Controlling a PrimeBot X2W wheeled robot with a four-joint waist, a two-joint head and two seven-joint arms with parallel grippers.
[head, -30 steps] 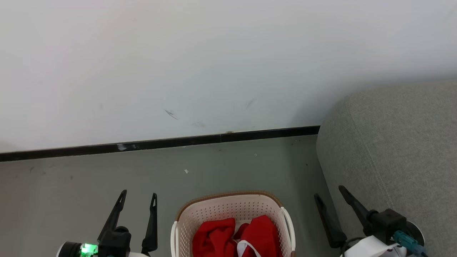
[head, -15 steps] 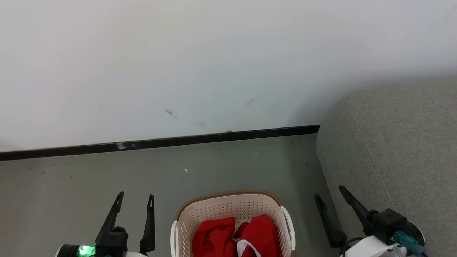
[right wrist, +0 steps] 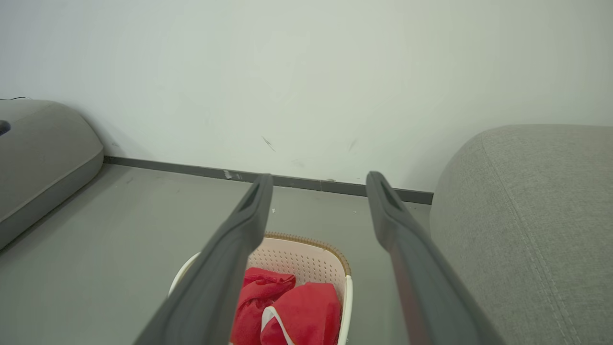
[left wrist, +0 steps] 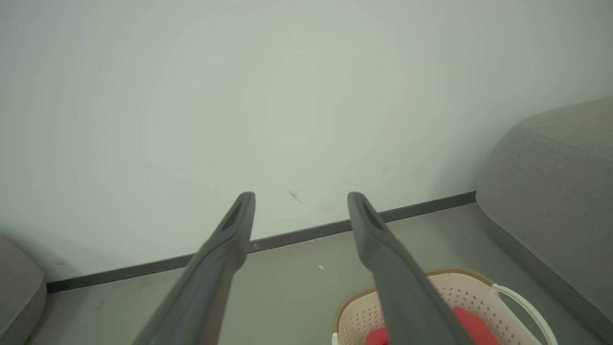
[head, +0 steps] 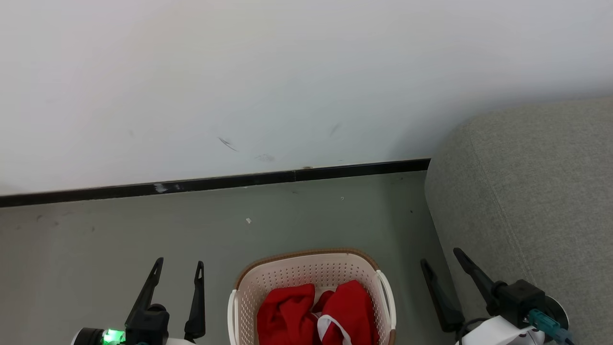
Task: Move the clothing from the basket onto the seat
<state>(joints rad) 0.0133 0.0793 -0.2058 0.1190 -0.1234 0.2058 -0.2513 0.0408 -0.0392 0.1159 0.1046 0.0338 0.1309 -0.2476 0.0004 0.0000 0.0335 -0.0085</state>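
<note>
Your left gripper (head: 179, 262) hangs low over the floor (head: 119, 235). Its two long dark jaws are apart with nothing between them and point toward the wall (head: 239, 72). Your right gripper (head: 440, 256) sits on the other side, jaws likewise spread and empty. They lean a little leftward, just beside the rounded corner of the seat (head: 536, 191). Between the two arms the basket (head: 306, 253) stands on the floor, short of the black baseboard (head: 335, 168) and near the seat's side. It is cream perforated plastic, oval, with a brown woven-look rim. The clothing (head: 287, 311) lies bunched inside it: soft bright red fabric in two humps, with a white trim band curving across the right one. The seat is grey woven upholstery with a stitched seam running down it.
</note>
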